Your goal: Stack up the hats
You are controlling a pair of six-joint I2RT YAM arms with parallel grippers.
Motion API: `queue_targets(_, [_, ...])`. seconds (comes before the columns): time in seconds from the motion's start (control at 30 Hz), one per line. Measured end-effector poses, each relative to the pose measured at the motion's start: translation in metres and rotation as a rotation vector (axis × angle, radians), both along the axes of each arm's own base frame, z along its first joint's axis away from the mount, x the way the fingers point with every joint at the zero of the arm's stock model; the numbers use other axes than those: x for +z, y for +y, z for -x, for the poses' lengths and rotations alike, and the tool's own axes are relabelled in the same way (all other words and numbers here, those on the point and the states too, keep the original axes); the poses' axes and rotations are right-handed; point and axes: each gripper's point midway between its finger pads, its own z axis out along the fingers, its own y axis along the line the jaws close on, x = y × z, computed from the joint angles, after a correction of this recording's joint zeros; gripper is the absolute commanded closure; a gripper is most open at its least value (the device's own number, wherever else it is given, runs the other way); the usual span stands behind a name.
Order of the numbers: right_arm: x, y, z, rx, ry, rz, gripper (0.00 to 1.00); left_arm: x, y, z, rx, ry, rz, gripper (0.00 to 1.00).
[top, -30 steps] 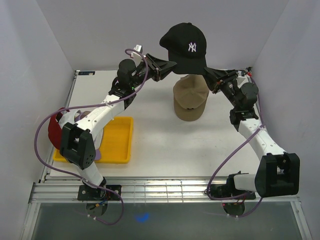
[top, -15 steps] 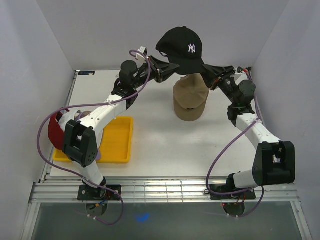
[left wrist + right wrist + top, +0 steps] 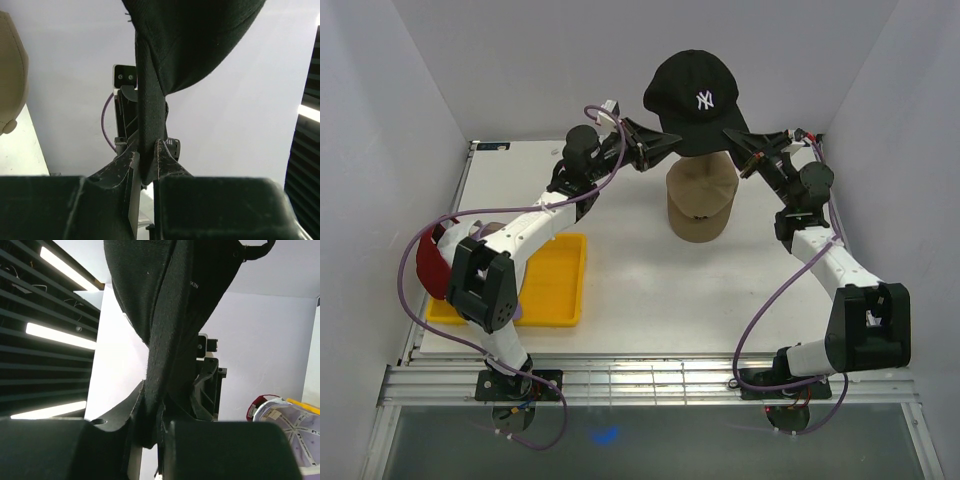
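Observation:
A black hat [image 3: 695, 95] with a white NY logo hangs in the air above the tan hat [image 3: 700, 205], which sits at the back of the table. My left gripper [image 3: 667, 142] is shut on the black hat's left rim [image 3: 149, 125]. My right gripper [image 3: 733, 140] is shut on its right rim [image 3: 160, 365]. The tan hat's edge [image 3: 10, 85] shows at the left of the left wrist view. A red hat [image 3: 428, 268] lies at the table's left edge. In the right wrist view, a white hat [image 3: 295, 427] shows its inside.
A yellow tray [image 3: 560, 285] lies at the front left, partly under my left arm. White walls close in the table at the back and on both sides. Purple cables loop beside both arms.
My right gripper has closed on the black hat's right rim. The hat has shifted slightly right, over the tan hat. The left gripper has kept its hold.

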Motion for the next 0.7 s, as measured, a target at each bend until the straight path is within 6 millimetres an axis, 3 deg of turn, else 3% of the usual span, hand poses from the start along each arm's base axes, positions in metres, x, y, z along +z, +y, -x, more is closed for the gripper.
queue_targets(0.37, [-0.003,-0.005,0.017,-0.082,-0.016,0.126,0.92,-0.011,-0.002,0.0,-0.063,0.018,0.002,1.0])
queue_targets(0.7, [-0.048,-0.011,0.012,-0.165,0.072,0.2,0.92,-0.052,-0.01,-0.019,-0.155,0.12,-0.07,1.0])
